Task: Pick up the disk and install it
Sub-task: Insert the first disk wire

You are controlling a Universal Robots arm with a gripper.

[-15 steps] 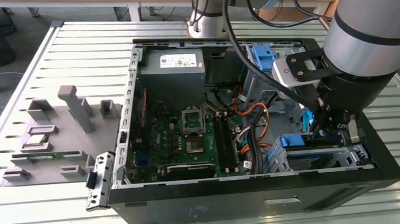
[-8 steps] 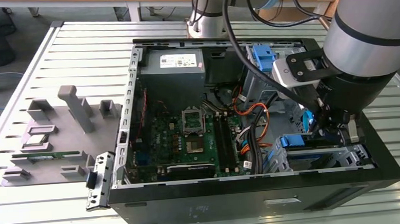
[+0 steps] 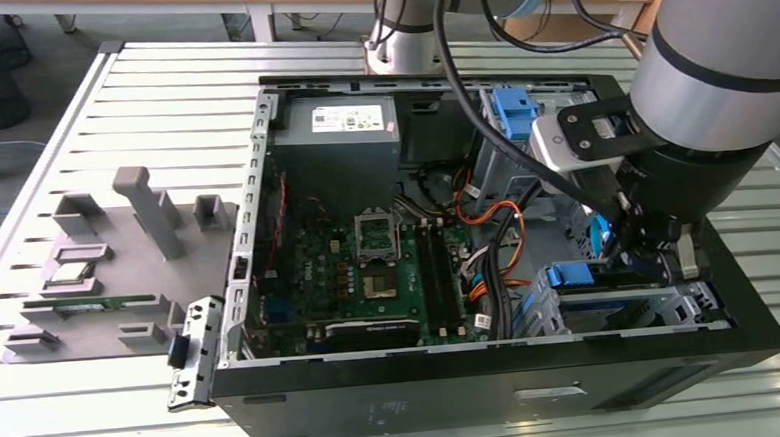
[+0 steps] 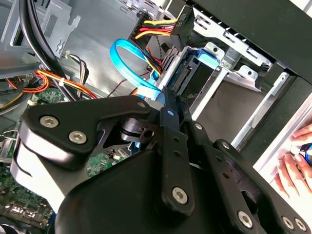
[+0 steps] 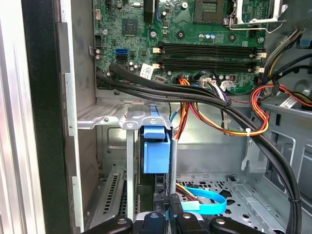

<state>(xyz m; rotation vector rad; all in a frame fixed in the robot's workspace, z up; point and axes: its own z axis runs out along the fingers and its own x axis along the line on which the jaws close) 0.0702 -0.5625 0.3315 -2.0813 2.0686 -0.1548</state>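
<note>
Disk: the disk [image 5: 156, 146] is standing on edge inside the drive cage [image 5: 112, 117], at the open computer case's [image 3: 506, 393] corner toward the exterior view's right.
Jaws: the gripper [image 5: 167, 204] is reaching into the cage, jaws clenched close together at the disk's end; whether they are pinching it I cannot tell.
Progress: judging by this, pickup is done and the disk is sitting in its slot; full seating is looking unconfirmed.
Surface: the case is lying on a slatted metal worktop [image 3: 155, 81], with a grey fixture [image 3: 111, 243] beside it.
Room: a person's hand [image 4: 295, 165] is resting just outside the case.

No print legible; white label [image 3: 348, 119] on power supply [image 3: 337, 149] unreadable
</note>
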